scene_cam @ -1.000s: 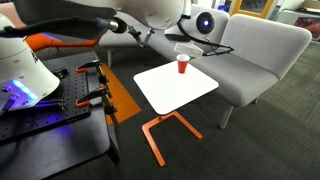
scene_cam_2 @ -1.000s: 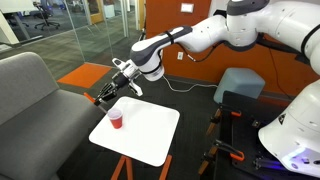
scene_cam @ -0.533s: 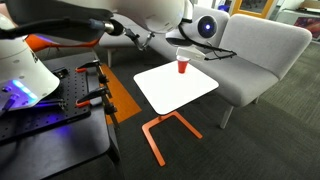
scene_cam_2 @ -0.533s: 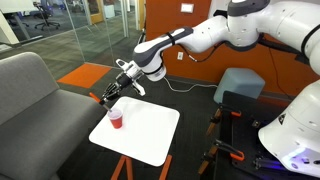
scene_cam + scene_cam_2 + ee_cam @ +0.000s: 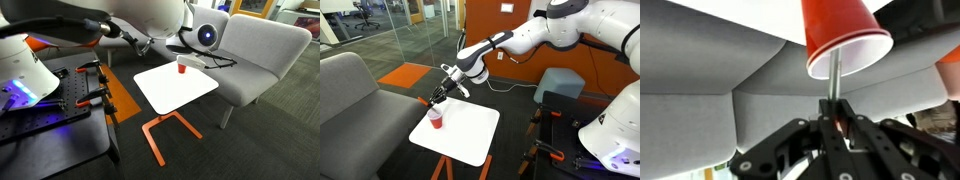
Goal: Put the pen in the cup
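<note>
The red cup [image 5: 845,35] with a white rim stands near the far edge of the small white table [image 5: 170,95], next to the sofa; it shows in both exterior views [image 5: 181,69] [image 5: 436,121]. My gripper [image 5: 835,112] is shut on the pen [image 5: 834,80], a thin stick with a red-orange part showing between the jaws. The wrist picture is upside down. The pen's free end reaches the cup's white mouth. In both exterior views the gripper [image 5: 433,101] [image 5: 184,55] hangs directly over the cup; the pen can be made out only in the second.
A grey sofa [image 5: 262,55] [image 5: 350,100] runs along the table's far edge, just behind the cup. The table [image 5: 470,132] has orange legs [image 5: 155,135]. A black equipment cart [image 5: 50,120] stands beside the table. A grey-blue stool [image 5: 560,85] is further off.
The gripper has moved down and closer over the cup with the pen in it. The cup has not moved.
</note>
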Controlling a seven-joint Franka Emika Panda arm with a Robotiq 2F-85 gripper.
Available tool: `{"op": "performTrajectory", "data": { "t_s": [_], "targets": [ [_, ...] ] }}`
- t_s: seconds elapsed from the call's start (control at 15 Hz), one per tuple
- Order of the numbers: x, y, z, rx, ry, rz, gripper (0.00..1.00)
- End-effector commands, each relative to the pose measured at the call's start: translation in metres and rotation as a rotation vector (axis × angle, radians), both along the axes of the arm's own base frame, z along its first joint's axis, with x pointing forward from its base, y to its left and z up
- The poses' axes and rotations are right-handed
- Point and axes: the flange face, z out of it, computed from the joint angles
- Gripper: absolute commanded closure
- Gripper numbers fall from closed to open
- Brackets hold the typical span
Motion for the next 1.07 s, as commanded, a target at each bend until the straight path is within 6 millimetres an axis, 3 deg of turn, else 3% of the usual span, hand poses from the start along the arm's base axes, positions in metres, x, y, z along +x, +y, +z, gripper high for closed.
{"op": "performTrajectory", "data": {
  "t_s": [0.0, 0.13, 0.2, 0.33, 0.53, 0.73, 0.8, 1.0],
  "targets": [
    [0.005, 0.002, 0.0, -0.024, 0.0, 0.004, 0.96],
    [0.007, 0.005, 0.0, -0.026, 0.0, 0.005, 0.96],
    [0.008, 0.005, 0.0, -0.032, 0.004, 0.0, 0.61],
    [0.009, 0.003, 0.001, -0.044, 0.007, -0.011, 0.53],
    [0.009, -0.002, 0.009, -0.097, 0.007, -0.017, 0.29],
    [0.011, -0.002, 0.036, -0.191, 0.022, -0.015, 0.07],
    [0.011, 0.0, 0.047, -0.224, 0.025, -0.011, 0.01],
    [0.014, 0.005, 0.079, -0.321, 0.038, -0.023, 0.0]
  ]
}}
